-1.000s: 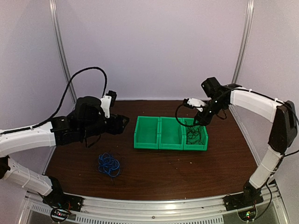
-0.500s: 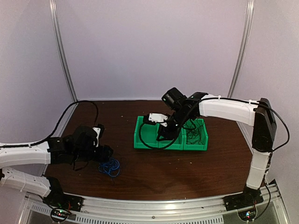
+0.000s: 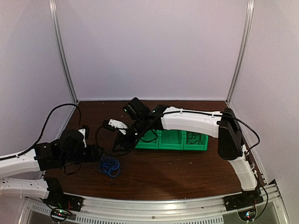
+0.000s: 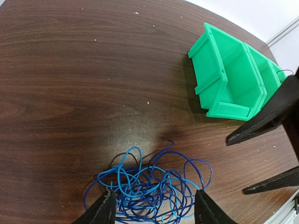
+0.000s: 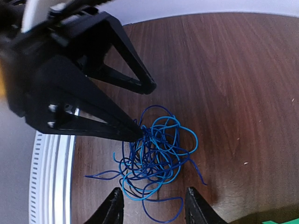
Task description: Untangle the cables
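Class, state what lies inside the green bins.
Dark cables lie in the right bin. The middle bin looks empty; the right arm covers part of the left bin.

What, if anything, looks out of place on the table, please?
The blue tangle lies loose on the table, front-left of the green bins, while dark cables sit in the rightmost bin. Its loops overlap messily, and stray ends stick out. Nothing looks spilled or damaged.
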Tool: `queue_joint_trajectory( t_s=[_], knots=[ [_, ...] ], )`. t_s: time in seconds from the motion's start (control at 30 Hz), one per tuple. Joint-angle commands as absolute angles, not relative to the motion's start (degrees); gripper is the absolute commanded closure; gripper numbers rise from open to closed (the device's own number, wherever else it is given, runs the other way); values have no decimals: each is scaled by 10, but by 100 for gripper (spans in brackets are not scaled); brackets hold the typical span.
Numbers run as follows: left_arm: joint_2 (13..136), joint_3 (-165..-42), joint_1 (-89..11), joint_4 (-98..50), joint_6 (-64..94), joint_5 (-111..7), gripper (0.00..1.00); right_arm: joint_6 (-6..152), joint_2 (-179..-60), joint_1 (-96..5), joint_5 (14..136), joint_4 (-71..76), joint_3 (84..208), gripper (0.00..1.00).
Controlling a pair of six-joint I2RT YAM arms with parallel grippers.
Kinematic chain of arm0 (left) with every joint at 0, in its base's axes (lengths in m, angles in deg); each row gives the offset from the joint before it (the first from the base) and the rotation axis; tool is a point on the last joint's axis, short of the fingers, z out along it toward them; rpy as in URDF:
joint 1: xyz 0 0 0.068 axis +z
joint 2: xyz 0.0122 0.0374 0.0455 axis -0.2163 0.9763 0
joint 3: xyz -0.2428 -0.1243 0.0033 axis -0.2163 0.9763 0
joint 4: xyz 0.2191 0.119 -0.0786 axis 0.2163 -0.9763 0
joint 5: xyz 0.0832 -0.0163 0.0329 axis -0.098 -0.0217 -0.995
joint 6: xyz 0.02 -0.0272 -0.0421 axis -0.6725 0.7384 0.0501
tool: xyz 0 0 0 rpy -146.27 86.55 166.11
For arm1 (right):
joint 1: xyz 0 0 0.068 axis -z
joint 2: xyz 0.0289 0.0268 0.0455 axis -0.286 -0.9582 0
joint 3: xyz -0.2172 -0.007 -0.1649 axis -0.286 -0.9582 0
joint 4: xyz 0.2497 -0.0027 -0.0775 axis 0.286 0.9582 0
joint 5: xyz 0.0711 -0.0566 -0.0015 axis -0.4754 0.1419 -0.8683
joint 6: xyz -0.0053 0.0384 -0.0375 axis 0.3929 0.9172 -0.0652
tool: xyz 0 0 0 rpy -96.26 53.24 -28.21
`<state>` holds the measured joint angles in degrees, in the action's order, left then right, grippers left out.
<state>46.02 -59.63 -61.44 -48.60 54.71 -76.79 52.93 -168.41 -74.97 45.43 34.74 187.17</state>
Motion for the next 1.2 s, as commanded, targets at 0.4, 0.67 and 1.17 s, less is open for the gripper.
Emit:
queue_joint_trajectory(
  t_s=[0.4, 0.67, 1.17],
  knots=[
    [425, -575, -610, -501, 581, -781, 42, 695, -1771, -757, 326, 301, 1920, 54],
    [426, -574, -610, -494, 577, -781, 42, 748, -1787, -757, 331, 271, 1920, 58],
    [424, -566, -610, -455, 545, -779, 41, 737, -1761, -757, 366, 277, 1926, 94]
  ],
)
